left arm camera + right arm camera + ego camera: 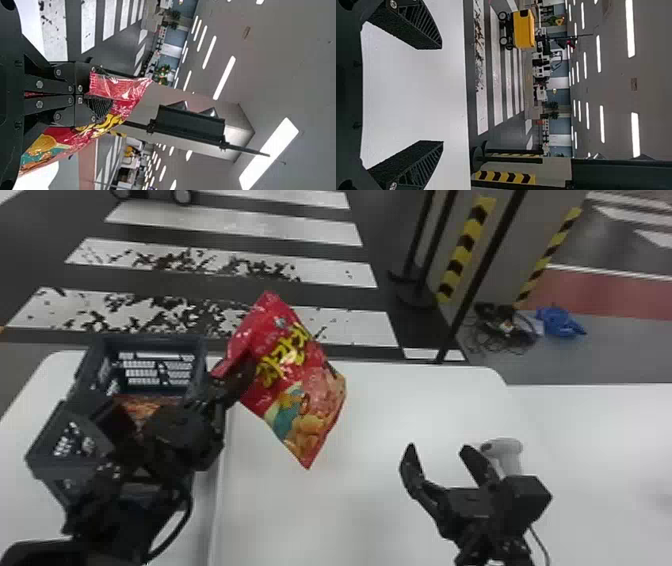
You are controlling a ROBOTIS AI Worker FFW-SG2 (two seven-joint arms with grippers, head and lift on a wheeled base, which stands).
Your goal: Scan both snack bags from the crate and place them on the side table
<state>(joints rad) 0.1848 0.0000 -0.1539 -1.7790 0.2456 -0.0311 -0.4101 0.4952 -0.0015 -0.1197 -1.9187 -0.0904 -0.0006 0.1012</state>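
Two end effectors are in the work area. The right gripper [439,450] is positioned over the middle white table [380,520]; its fingers stand wide apart with nothing between them. A pale hand scanner [511,452] is located just beyond it, on the robot's right. The left gripper [245,374] has its fingers closed on the red snack bag [285,370], clamped at one edge. In the left wrist view, bag film [125,89] extends beyond the fingers. The bag is raised to the right of the crate, face toward the head camera, slanted, with one corner pointing down.

The dark crate [197,350] rests on the left white table [47,380], partly behind the left arm. The orange-brown item [142,407] inside appears to be the other snack bag, though the arm covers much of it.

Beyond the tables, worn white stripes [235,227] cross the dark floor. To the right are black posts [480,285], a pillar with yellow-and-black tape [465,245], cables [505,332] and a blue object [560,322]. Farther off, a yellow cart [523,29] stands on the floor.
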